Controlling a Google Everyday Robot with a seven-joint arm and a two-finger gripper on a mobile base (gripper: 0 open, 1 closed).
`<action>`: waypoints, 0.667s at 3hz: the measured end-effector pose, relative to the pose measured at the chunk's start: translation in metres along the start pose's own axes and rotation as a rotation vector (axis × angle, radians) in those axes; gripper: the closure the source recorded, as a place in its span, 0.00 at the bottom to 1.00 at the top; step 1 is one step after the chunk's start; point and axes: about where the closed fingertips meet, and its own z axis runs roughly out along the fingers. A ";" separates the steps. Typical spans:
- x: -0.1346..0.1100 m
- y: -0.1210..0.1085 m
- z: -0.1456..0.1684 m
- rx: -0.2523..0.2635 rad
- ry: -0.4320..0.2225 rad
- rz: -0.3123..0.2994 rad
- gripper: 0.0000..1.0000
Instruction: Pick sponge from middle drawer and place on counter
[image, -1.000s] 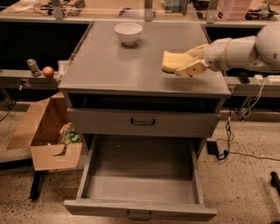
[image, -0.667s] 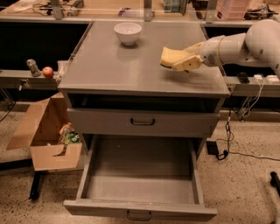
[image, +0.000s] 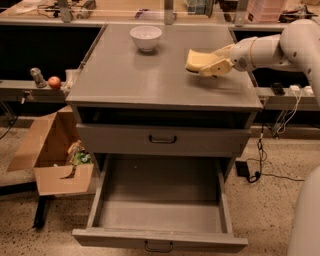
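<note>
Flat pale yellow-tan foam sponge (image: 196, 59) with wavy edges: out of the drawer, over the right rear part of the counter, being released at its right end. Its left end sticks out free toward the bowl, and it casts a shadow on the top right under it. It looks just clear of the surface; can't confirm contact.

Cream two-finger gripper (image: 213, 65): opening at the sponge, fingers letting go of it. The white arm (image: 280, 47) reaches in from the right edge, roughly level over the cabinet's right side.

Broad matte grey counter (image: 145, 80): top of the grey metal cabinet. A round white bowl (image: 146, 37) sits upright near the rear centre, well apart from the sponge.

Wide grey metal middle drawer (image: 160, 212): pulled fully out toward the camera, flat floor in view, small black loop handle (image: 159, 246) at front centre. Above it is a closed grey drawer front (image: 125, 140) with a matching black handle, then a dark open slot just under the counter.

Left of the cabinet: open brown cardboard box (image: 47, 150) on the speckled floor with something colourful at its inner corner. Above it, a small red round object (image: 54, 82) on a low ledge beside a small metallic item.

Right: black cables (image: 261, 160) running down to the floor. Behind the counter: light wooden bench (image: 125, 10).
</note>
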 end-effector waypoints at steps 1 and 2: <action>0.001 0.002 0.002 -0.004 0.002 0.001 0.30; 0.001 0.002 0.002 -0.004 0.002 0.001 0.06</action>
